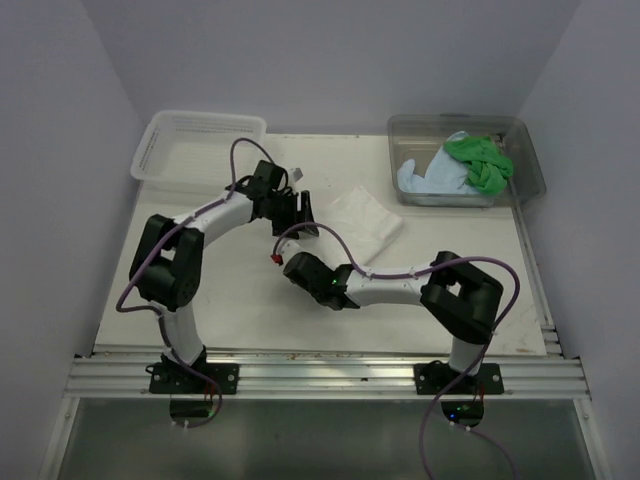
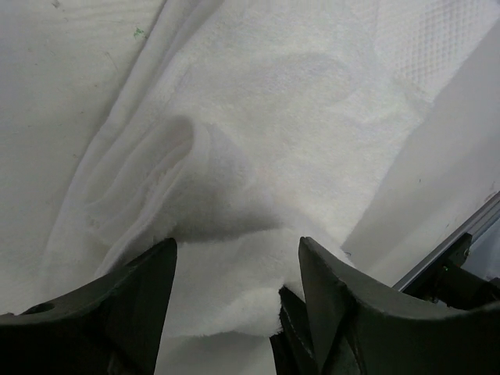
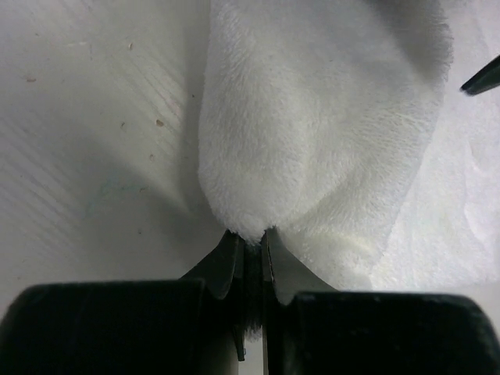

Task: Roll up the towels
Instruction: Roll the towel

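The white towel [image 1: 367, 220] lies crumpled on the table's middle; its near-left part is lifted. My right gripper [image 1: 297, 248] is shut on a folded corner of it, and the right wrist view shows the jaws [image 3: 250, 233] pinching the towel [image 3: 312, 117]. My left gripper [image 1: 302, 220] is open right beside it. In the left wrist view its fingers [image 2: 237, 246] straddle the towel's raised fold [image 2: 273, 117] without closing. The bright green towel [image 1: 480, 160] and the light blue towel [image 1: 425, 178] lie bunched in the clear tub.
The clear plastic tub [image 1: 530, 165] stands at the back right. A white lattice basket [image 1: 200, 145] stands at the back left. The right gripper's fingers [image 2: 301, 328] show in the left wrist view, close to my left gripper.
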Controlling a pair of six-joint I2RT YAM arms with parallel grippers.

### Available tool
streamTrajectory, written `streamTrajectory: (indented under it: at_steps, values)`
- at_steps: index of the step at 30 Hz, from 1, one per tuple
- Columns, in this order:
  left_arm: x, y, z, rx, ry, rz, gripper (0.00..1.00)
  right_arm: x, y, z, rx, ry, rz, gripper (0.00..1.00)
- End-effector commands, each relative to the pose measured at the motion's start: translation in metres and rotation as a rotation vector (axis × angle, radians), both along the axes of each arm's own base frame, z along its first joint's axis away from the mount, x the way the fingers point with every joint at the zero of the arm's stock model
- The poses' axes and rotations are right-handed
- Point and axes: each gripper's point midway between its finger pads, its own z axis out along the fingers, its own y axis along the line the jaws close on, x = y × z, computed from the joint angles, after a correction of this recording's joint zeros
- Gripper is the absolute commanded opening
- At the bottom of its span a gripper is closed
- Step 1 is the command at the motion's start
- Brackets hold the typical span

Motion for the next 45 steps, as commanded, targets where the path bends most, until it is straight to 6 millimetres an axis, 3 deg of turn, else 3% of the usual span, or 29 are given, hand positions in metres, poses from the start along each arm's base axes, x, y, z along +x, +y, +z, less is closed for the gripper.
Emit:
streamTrajectory:
  at_steps: [1,5,6,11,16,18,25,33,41,45]
  values:
    - [0.008,0.013,0.048,-0.022,-0.086,0.037,0.69,-0.005,0.015,0.012,0.162,0.078,-0.004,0.0]
    - [0.013,0.033,0.057,0.051,-0.117,0.12,0.7,-0.013,0.018,0.008,0.245,0.151,-0.007,0.0]
    - [0.013,0.036,0.061,0.051,-0.128,0.132,0.76,-0.014,0.019,0.008,0.257,0.162,-0.007,0.0]
    - [0.007,0.052,0.056,0.063,-0.102,0.193,0.78,-0.02,0.016,0.007,0.294,0.192,-0.024,0.0]
    - [-0.008,0.073,0.058,0.056,-0.112,0.34,0.68,-0.024,0.018,0.012,0.367,0.246,-0.024,0.0]
    - [-0.02,0.072,0.052,0.024,-0.099,0.339,0.69,-0.029,0.021,0.01,0.394,0.286,-0.012,0.0]
    - [-0.035,0.064,0.023,-0.067,-0.037,0.39,0.77,-0.034,0.021,0.014,0.463,0.358,-0.014,0.0]
    - [-0.031,0.053,0.0,-0.147,0.01,0.438,0.77,-0.034,0.015,0.02,0.487,0.365,-0.035,0.0]
    - [-0.012,0.055,-0.012,-0.139,-0.011,0.508,0.66,-0.035,0.009,0.019,0.493,0.362,-0.056,0.0]
    - [-0.006,0.053,-0.017,-0.127,0.01,0.516,0.46,-0.035,0.007,0.017,0.474,0.364,-0.054,0.0]
